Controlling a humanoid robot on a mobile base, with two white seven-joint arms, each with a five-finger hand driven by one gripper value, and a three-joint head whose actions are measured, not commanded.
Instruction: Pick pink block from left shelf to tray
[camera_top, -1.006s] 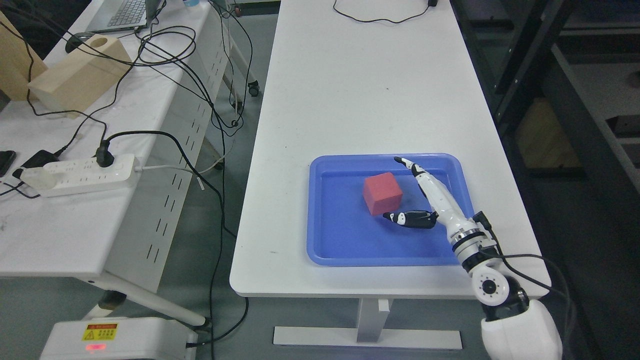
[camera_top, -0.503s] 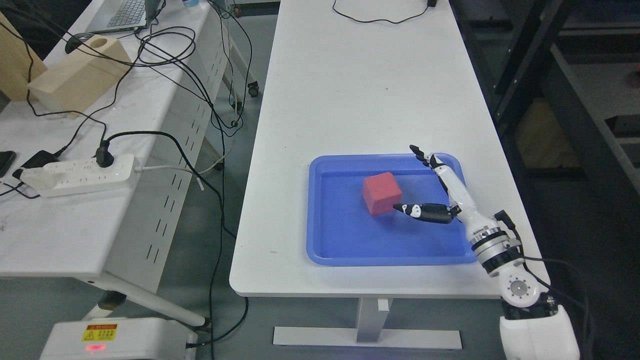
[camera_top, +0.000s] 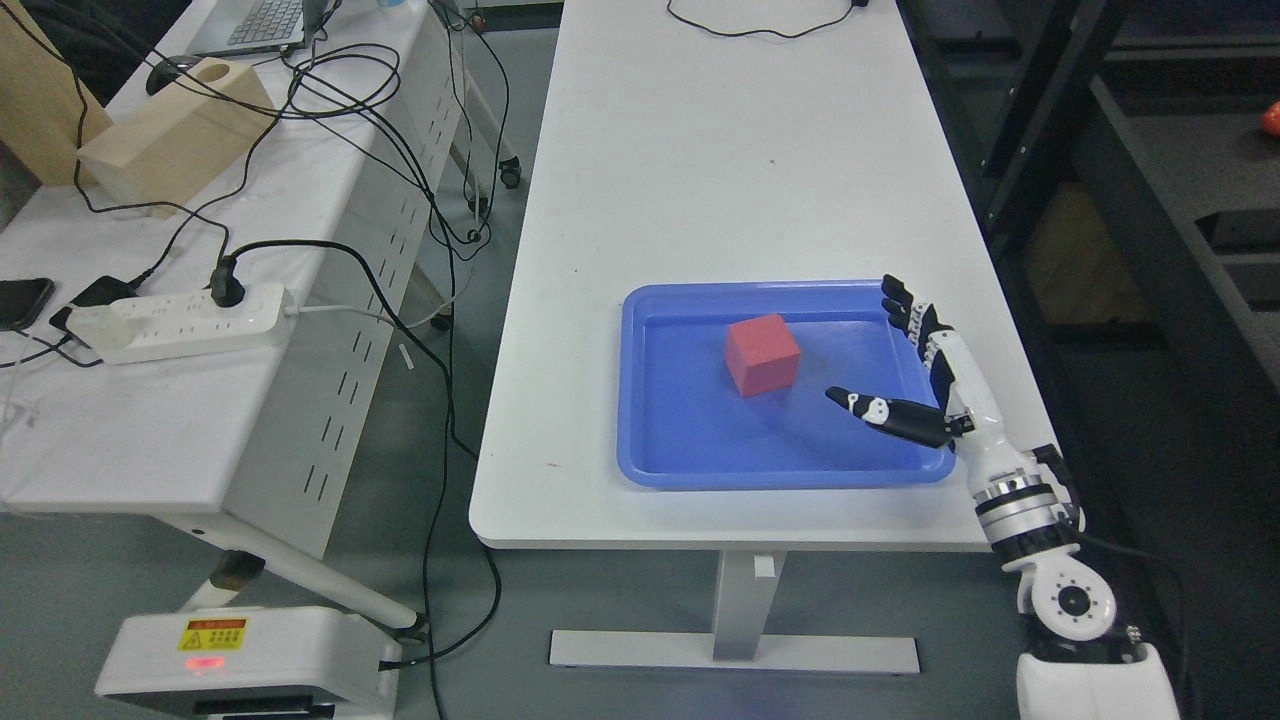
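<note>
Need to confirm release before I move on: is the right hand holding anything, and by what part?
Nothing is held. The right hand is open at the tray's right edge, apart from the pink block lying inside the tray.

We drew our right hand (camera_top: 935, 375), fingers spread, back from the red block (camera_top: 762, 354) to the blue tray's (camera_top: 700, 475) right rim, while our head view shifted.

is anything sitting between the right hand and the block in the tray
Nothing visible does. The pink block lies alone in the blue tray, and only bare tray floor separates it from the open right hand at the tray's right rim.
</note>
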